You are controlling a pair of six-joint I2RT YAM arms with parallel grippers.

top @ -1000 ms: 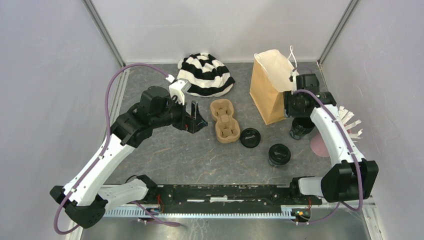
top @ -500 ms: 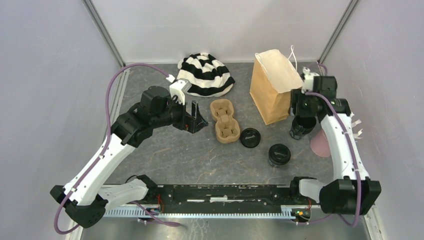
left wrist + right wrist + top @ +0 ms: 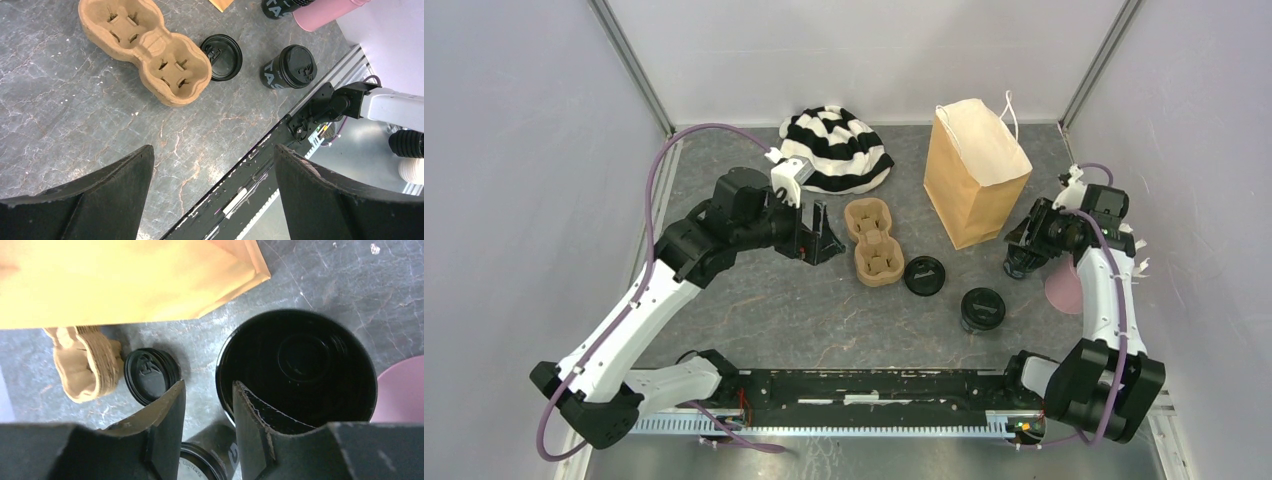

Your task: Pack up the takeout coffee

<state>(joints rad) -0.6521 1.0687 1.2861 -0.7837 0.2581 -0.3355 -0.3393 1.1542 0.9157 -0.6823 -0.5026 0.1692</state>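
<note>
Jaws of the right gripper [image 3: 209,390] straddle the rim of a lidless coffee cup [image 3: 300,365], unclamped; the left gripper [image 3: 214,155] hangs spread wide above the table [image 3: 75,110].

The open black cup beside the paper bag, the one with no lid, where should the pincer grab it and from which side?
Pinch the rim wall of the open black cup from above, one finger inside and one outside. It stands upright with its mouth open, and the paper bag and pink cup crowd its sides. The right pincer looks lined up across that wall.
</note>
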